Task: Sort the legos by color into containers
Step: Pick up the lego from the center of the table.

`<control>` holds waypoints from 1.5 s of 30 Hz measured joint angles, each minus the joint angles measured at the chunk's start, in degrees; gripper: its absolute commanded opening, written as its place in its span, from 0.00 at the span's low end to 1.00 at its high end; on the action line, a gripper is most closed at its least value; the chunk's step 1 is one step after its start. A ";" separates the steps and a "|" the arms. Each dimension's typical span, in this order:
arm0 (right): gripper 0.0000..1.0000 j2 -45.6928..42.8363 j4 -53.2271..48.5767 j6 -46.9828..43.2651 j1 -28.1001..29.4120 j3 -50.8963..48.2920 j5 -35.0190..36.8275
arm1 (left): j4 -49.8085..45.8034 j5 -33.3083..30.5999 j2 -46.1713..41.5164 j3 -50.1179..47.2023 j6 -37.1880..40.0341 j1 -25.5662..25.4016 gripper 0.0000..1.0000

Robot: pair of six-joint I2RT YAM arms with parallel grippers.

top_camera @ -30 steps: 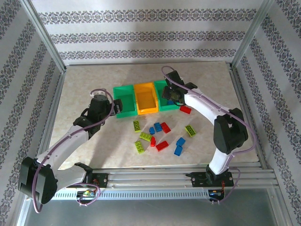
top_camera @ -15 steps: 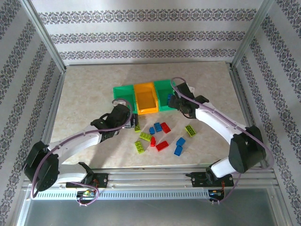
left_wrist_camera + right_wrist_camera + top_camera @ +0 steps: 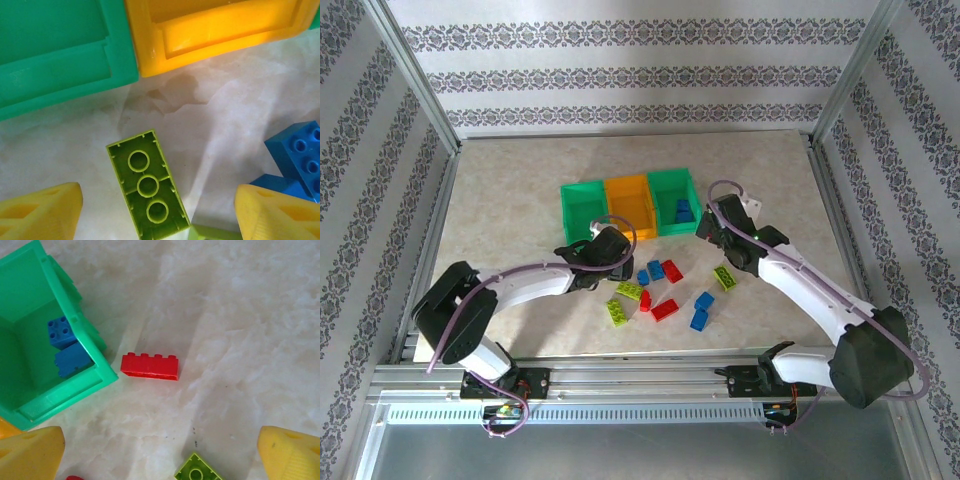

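1. Legos (image 3: 664, 310) in red, blue and lime lie loose on the table (image 3: 500, 200) on the near side of the orange bin (image 3: 629, 208) (roughly ten show from above).
2. Two blue bricks (image 3: 62, 332) sit in the right green bin (image 3: 30, 300), which is joined to the orange bin's right side; the left green bin (image 3: 582, 212) is joined to its other side.
3. The left gripper (image 3: 157, 215) hangs just near of the orange bin's front left corner. Its jaws are apart, and a lime brick (image 3: 148, 187) lies underside up between the fingers, touching neither.
4. The right gripper (image 3: 160, 455) is to the right of the orange bin, past the right green bin. Its jaws are spread wide and hold nothing.
5. A red brick (image 3: 149, 366) lies just beside that bin's outer wall.
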 measured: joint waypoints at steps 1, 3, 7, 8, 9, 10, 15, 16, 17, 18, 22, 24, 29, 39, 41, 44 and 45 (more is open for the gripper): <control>0.98 -0.28 0.02 0.13 -0.09 -0.26 0.09 | -0.31 -0.02 0.74 0.46 -0.09 0.00 0.75; 0.98 -0.90 0.00 0.52 -0.11 -1.01 0.42 | -0.94 -0.11 2.51 1.51 -0.39 0.00 0.73; 0.98 -1.75 0.02 0.98 -0.70 -2.23 0.63 | -1.81 -0.22 4.83 2.29 -1.01 0.00 0.70; 0.98 -1.95 0.00 1.05 -0.85 -2.51 0.66 | -2.19 -0.22 5.51 2.45 -1.05 0.00 0.69; 0.98 -2.12 -0.02 1.18 -0.87 -2.69 0.74 | -2.51 -0.24 6.23 2.58 -1.22 0.00 0.67; 0.98 -2.19 -0.02 1.20 -1.09 -2.78 0.81 | -2.75 -0.24 6.80 2.69 -1.29 0.00 0.66; 0.98 -2.60 0.00 1.38 -1.22 -2.99 0.85 | -3.91 -0.46 8.28 3.17 -1.44 0.04 0.61; 0.98 -2.69 0.00 1.38 -1.22 -3.04 0.85 | -3.93 -0.52 8.28 3.17 -1.46 0.04 0.60; 0.98 -2.71 0.00 1.38 -1.31 -3.08 0.85 | -3.93 -0.61 8.28 3.23 -1.49 0.07 0.59; 0.98 -2.71 0.02 1.40 -1.49 -3.17 0.85 | -3.93 -0.68 8.31 3.26 -1.46 0.07 0.59; 0.99 -2.71 0.02 1.60 -1.60 -3.52 0.85 | -4.02 -0.72 8.92 3.52 -1.46 0.13 0.54; 0.98 -2.69 0.02 1.77 -1.60 -3.52 0.83 | -4.07 -0.70 9.42 3.63 -1.49 0.37 0.50; 0.98 -2.69 0.02 2.08 -1.60 -3.52 0.83 | -4.13 -0.94 9.55 3.85 -1.64 0.48 0.39; 0.98 -2.64 0.02 2.25 -1.60 -3.52 0.83 | -4.20 -1.16 9.51 4.00 -1.46 0.59 0.20; 0.98 -2.64 0.02 2.27 -1.60 -3.52 0.83 | -4.35 -1.33 9.38 4.00 -1.44 0.70 0.18; 0.98 -2.64 0.02 2.27 -1.60 -3.52 0.83 | -4.79 -1.60 7.87 3.65 -1.40 0.81 0.16; 0.98 -2.64 0.02 2.27 -1.60 -3.52 0.83 | -4.90 -1.75 6.86 3.41 -1.29 0.81 0.16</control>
